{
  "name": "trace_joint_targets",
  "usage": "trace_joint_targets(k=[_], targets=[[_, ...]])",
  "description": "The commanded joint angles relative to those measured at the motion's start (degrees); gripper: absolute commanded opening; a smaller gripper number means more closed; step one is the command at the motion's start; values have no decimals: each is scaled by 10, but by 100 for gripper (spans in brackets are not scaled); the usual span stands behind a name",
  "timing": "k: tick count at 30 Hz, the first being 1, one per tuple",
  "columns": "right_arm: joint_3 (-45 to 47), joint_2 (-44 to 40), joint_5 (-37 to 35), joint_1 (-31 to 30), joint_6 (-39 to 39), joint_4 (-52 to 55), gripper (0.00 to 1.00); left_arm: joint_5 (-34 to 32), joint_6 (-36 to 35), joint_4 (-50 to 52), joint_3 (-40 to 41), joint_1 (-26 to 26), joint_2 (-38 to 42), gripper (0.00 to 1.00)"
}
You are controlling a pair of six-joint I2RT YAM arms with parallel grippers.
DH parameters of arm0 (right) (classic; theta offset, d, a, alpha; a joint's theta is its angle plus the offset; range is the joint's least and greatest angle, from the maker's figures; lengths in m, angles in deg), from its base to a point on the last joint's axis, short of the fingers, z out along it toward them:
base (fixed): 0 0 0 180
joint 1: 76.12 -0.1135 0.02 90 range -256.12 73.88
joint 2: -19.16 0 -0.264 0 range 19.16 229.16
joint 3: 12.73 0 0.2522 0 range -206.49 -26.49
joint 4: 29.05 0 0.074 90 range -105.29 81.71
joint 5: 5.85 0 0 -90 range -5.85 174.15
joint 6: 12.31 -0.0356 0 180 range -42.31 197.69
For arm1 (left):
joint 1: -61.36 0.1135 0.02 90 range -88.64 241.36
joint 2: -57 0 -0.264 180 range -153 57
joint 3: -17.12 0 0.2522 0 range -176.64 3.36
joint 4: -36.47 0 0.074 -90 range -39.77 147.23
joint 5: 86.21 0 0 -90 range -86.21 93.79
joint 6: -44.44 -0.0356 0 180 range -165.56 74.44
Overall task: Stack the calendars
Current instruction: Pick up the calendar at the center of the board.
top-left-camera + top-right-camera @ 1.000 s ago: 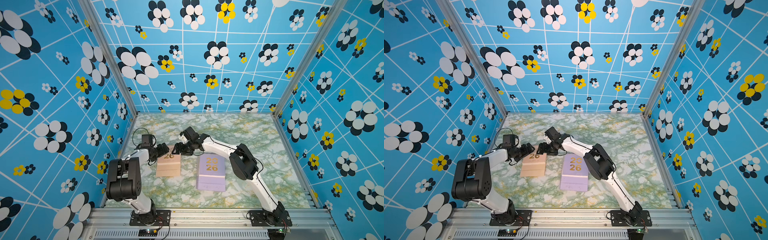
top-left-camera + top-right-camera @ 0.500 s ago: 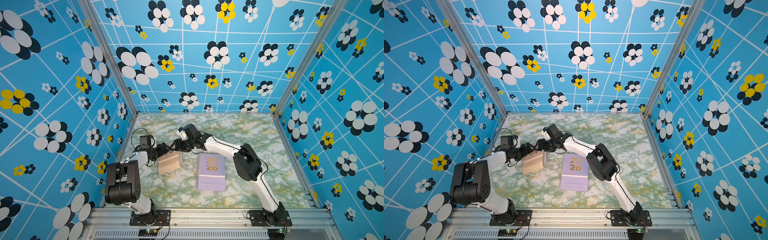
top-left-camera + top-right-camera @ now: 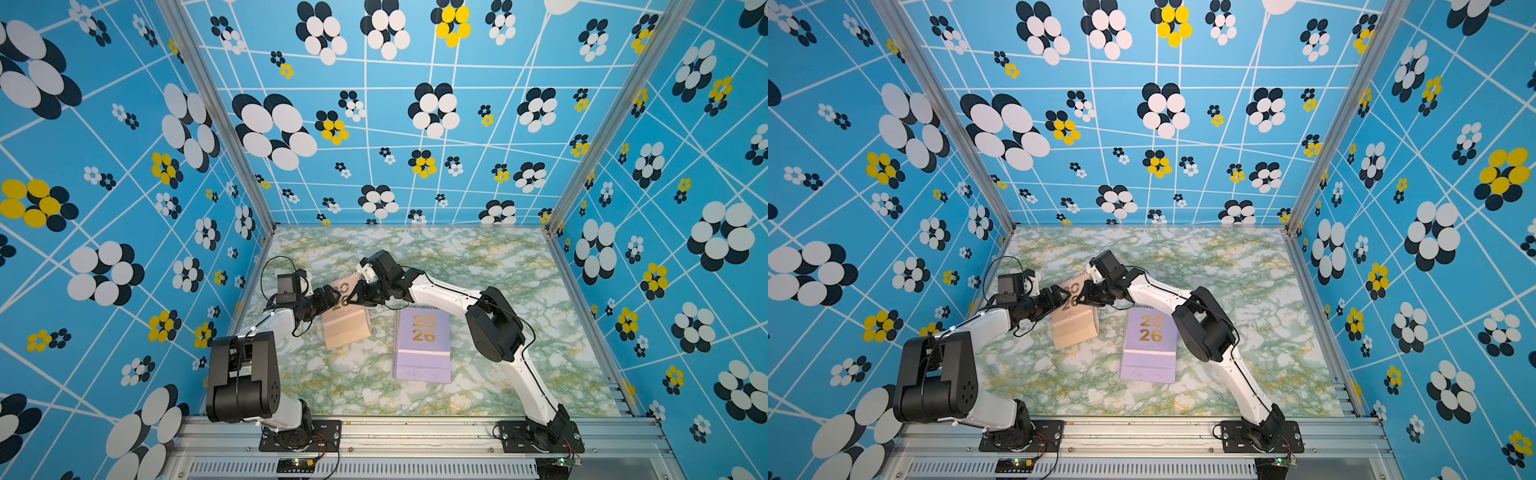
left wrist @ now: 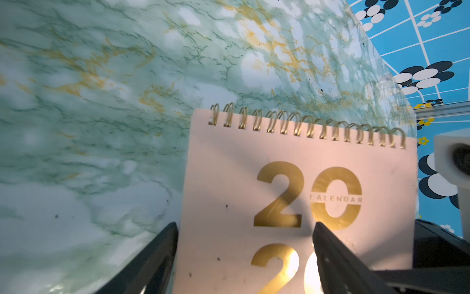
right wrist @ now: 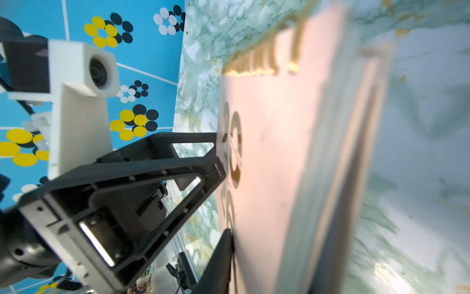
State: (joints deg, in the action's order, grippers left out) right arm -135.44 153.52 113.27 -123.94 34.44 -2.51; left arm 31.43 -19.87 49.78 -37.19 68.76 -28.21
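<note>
A peach-pink calendar (image 3: 349, 328) (image 3: 1075, 330) is propped at a slant on the marble table, near edge down and gold-spiral end raised. My right gripper (image 3: 360, 297) is shut on its right side edge; in the right wrist view one finger (image 5: 221, 257) lies flat on the cover (image 5: 274, 142). At the calendar's left side, my left gripper (image 3: 334, 297) (image 4: 245, 229) is open, with one finger at the left edge and the other over the gold "20" on the cover (image 4: 229, 178). Further right a lavender calendar (image 3: 423, 353) (image 3: 1148, 357) lies flat, apart from both grippers.
The green marble table (image 3: 498, 270) is boxed in by blue flowered walls on three sides. A metal rail (image 3: 415, 428) with both arm bases runs along the front. The left arm's white camera mount (image 5: 81, 76) sits close to the right gripper.
The peach-pink calendar lay flat a second ago; its spiral end has now risen off the table. The right gripper has shut on it. The left gripper stayed open at its left side.
</note>
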Motion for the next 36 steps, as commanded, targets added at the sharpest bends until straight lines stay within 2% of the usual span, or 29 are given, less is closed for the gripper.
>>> trace_joint_targets(k=[1,4,14,24,29,36], targets=[[3,-17,4,-3,3,-6,13,34,5,-29,5,-1,19,84],[4,-19,4,-4,3,-8,0,34,6,-34,8,0,26,84],[29,-62,6,19,-1,-21,0,29,9,-54,22,8,59,86],[62,-177,52,90,31,10,0,110,44,-165,37,12,98,88],[87,-226,114,128,39,15,0,180,86,-273,50,12,80,87],[116,-271,198,165,77,38,0,298,213,-504,58,8,27,86]])
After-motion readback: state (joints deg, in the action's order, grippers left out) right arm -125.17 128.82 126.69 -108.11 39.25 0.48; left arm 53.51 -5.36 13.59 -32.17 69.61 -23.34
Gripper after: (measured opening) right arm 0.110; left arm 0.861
